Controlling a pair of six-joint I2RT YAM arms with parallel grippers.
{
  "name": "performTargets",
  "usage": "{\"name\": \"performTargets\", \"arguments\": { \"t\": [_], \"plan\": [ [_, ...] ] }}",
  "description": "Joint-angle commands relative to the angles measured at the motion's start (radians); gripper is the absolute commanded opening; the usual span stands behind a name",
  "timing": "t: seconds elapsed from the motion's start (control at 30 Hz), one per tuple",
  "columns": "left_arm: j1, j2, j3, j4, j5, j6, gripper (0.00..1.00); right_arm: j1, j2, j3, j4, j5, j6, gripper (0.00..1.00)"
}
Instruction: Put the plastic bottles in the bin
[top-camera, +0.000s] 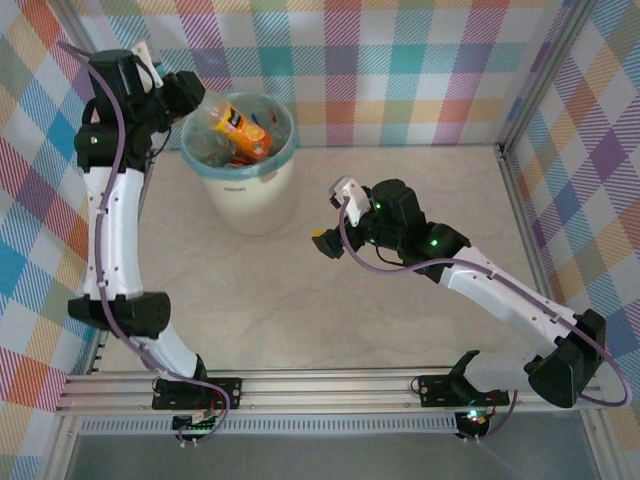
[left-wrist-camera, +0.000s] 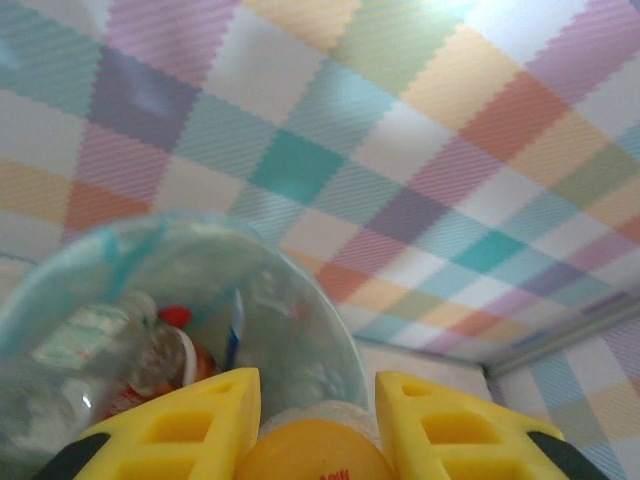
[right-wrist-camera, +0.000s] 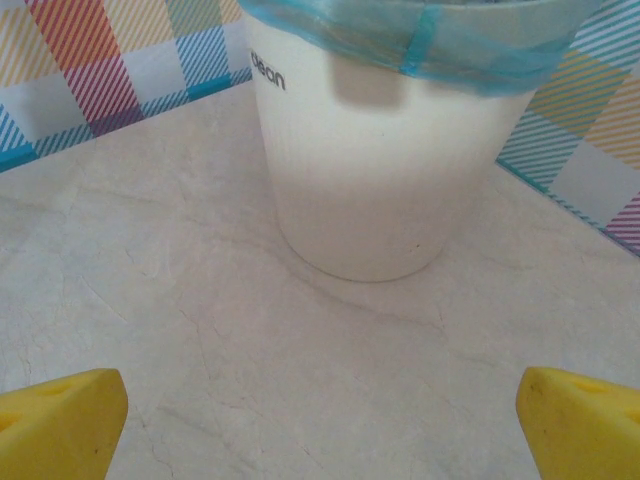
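The left fingers (left-wrist-camera: 190, 425), yellow moulded plastic with hollow cells, were closed narrowly on a bottle (top-camera: 234, 120). It was small and clear, with an orange label, and it lay tilted above the open mouth of the bin (top-camera: 246, 205). In the left wrist view its rounded orange end bulged between the two pads. The bin was a round, cream-white, smooth-walled tub that tapered slightly toward its base, with small dark lettering near the top. A thin, glossy blue-green liner (right-wrist-camera: 420, 45) was folded and wrinkled over its rim. Inside lay other bottles (left-wrist-camera: 105, 355), clear and crumpled, one with a pale label and one with a red cap (left-wrist-camera: 175, 316). More red and orange showed among them from above. The bin stood at the far left of the bench (top-camera: 400, 330), a pale matte surface veined like marble. Plaid walls (top-camera: 400, 60) of pastel stripes enclosed it. The right fingers (right-wrist-camera: 62, 420), of the same yellow plastic, stood wide apart and empty, well above the bench just right of the bin and pointing at its side.
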Motion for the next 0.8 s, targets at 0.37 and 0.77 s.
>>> {"name": "performTargets", "arguments": {
  "t": [0.37,0.77],
  "plan": [
    [0.063,0.266,0.197,-0.192,-0.020,0.079,0.00,0.001,-0.037,-0.029,-0.026,0.007,-0.002,1.00],
    [0.060,0.373,0.195,-0.248,0.078,0.086,0.00,0.001,-0.030,-0.039,-0.022,0.001,0.003,1.00]
  ]
}}
